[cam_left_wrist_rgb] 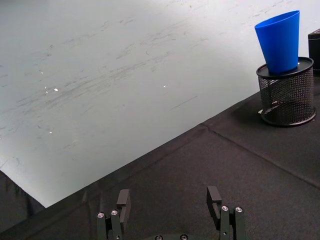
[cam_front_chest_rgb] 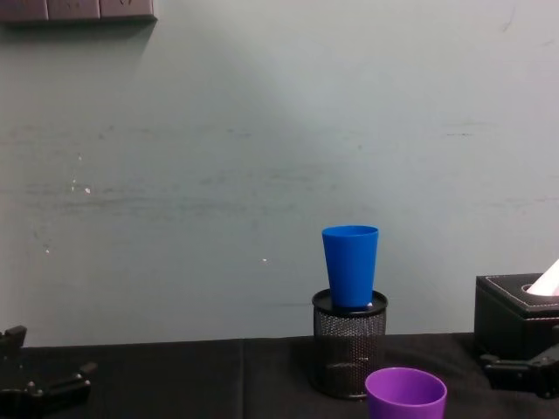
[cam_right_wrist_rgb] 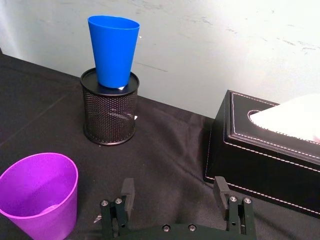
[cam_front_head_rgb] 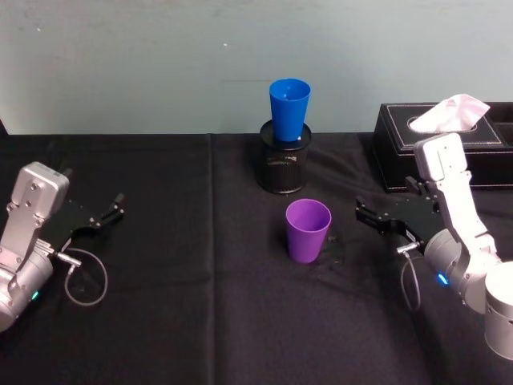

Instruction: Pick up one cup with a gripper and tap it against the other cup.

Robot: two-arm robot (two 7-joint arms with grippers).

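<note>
Plainly, the purple cup is standing upright on the worktop, just in front of the mesh holder carrying the blue cup. The right pincer is hovering open beside it, nearer than the open, idle left pincer.

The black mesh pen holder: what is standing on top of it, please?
The blue cup stands upright on the black mesh pen holder, its base on the holder's top. What the holder holds inside cannot be seen.
</note>
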